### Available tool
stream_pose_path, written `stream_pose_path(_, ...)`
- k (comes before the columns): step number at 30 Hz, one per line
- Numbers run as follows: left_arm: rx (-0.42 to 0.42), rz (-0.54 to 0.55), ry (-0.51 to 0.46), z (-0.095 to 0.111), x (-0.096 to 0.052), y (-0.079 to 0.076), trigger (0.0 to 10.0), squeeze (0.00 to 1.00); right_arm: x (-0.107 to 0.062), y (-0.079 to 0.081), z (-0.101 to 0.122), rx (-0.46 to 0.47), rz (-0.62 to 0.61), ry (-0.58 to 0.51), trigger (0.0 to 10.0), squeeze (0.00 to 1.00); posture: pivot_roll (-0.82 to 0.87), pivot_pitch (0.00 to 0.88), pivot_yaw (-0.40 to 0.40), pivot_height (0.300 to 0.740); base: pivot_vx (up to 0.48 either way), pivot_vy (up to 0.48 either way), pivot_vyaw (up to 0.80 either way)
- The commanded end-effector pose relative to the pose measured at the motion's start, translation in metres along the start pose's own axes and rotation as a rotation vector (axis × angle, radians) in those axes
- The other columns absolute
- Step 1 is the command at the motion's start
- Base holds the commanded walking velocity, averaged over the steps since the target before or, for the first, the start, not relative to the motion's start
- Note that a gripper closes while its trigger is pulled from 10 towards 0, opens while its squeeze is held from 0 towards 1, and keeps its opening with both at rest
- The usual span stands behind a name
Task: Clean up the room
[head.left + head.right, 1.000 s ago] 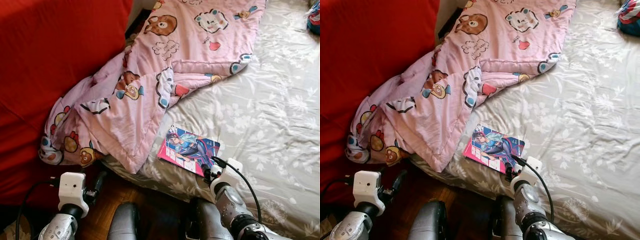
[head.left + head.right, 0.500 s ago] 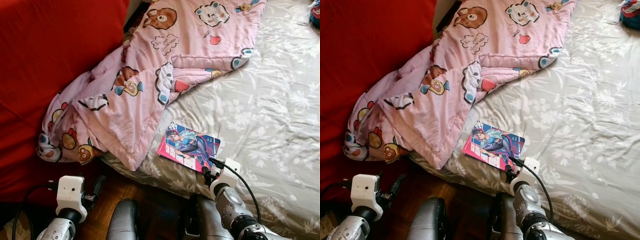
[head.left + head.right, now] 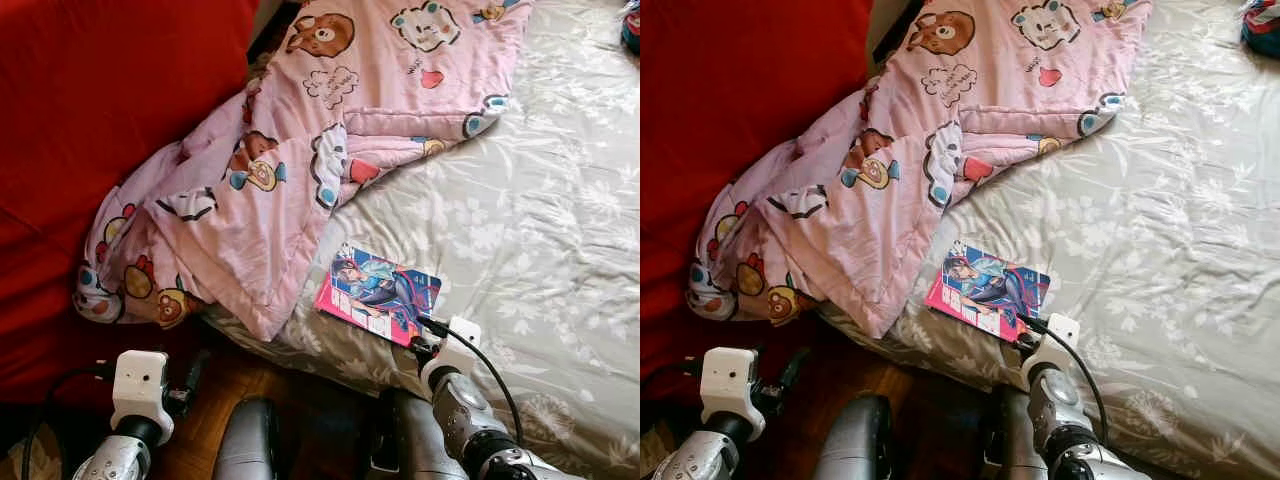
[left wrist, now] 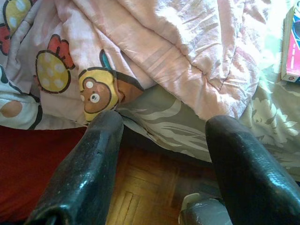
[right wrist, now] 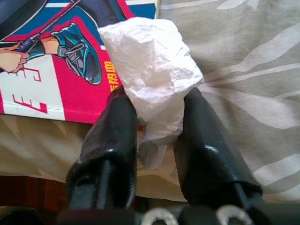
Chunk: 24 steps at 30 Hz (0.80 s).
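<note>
Holding: the right gripper (image 5: 152, 140) has its fingers closed on a crumpled white tissue (image 5: 150, 75), just above the near edge of the bed (image 3: 540, 230).
Tissue place: pinched between both black fingers (image 5: 110, 140), over the corner of a comic book (image 3: 378, 294) and the grey flowered sheet.
Left gripper: the left gripper (image 4: 161, 154) hangs low beside the bed with its fingers spread wide apart and nothing between them, over the wooden floor (image 4: 140, 187).
Comic book: lies flat on the bed near its near edge, just beside the hanging corner of the blanket, pink border toward the robot.
Blanket: a pink blanket (image 3: 300, 170) with cartoon bears lies rumpled across the bed and spills over its side.
Far left: a red sofa (image 3: 110, 130) beside the bed, touching the blanket.
</note>
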<state>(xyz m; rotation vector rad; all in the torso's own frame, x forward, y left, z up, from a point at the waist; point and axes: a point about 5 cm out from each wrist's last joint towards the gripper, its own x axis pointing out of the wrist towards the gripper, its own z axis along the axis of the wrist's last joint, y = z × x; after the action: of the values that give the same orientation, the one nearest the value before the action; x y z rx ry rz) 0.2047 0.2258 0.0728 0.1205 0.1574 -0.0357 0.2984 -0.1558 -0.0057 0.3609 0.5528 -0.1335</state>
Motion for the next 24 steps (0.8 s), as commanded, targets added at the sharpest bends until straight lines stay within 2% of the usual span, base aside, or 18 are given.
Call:
stream_pose_path(1, 0.0, 0.006, 0.048, -0.009, -0.007, 0.0, 10.0, 0.0, -0.004, -0.008, -0.013, -0.004, -0.026, 0.036, 0.0, 0.0, 0.24, 0.34, 0.02, 0.637, 0.0, 0.0, 0.0)
stream_pose_path(8, -0.005, 0.014, 0.054, -0.011, -0.009, 0.0, 10.0, 0.0, -0.004, -0.011, -0.012, -0.01, -0.033, 0.026, 0.0, 0.0, 0.23, 0.34, 0.02, 0.637, 0.0, 0.0, 0.0)
stream_pose_path(14, -0.008, 0.026, 0.062, -0.016, -0.006, 0.001, 10.0, 0.0, -0.004, -0.018, -0.008, -0.012, -0.066, 0.003, 0.0, 0.0, 0.23, 0.305, 0.018, 0.637, 0.0, 0.0, 0.0)
stream_pose_path(20, -0.013, 0.04, 0.077, -0.024, -0.001, 0.001, 10.0, 0.0, -0.006, -0.029, -0.005, 0.004, -0.093, -0.032, 0.0, 0.0, 0.22, 0.251, 0.005, 0.637, 0.0, 0.0, 0.0)
stream_pose_path(21, -0.014, 0.047, 0.091, -0.031, 0.002, 0.002, 10.0, 0.0, -0.007, -0.033, -0.004, 0.006, -0.101, -0.046, 0.0, 0.0, 0.2, 0.214, -0.006, 0.637, 0.0, 0.0, 0.0)
stream_pose_path(24, -0.019, 0.056, 0.109, -0.038, 0.007, 0.002, 10.0, 0.0, -0.009, -0.039, -0.002, 0.008, -0.107, -0.071, 0.0, 0.0, 0.19, 0.185, -0.017, 0.637, 0.0, 0.0, 0.0)
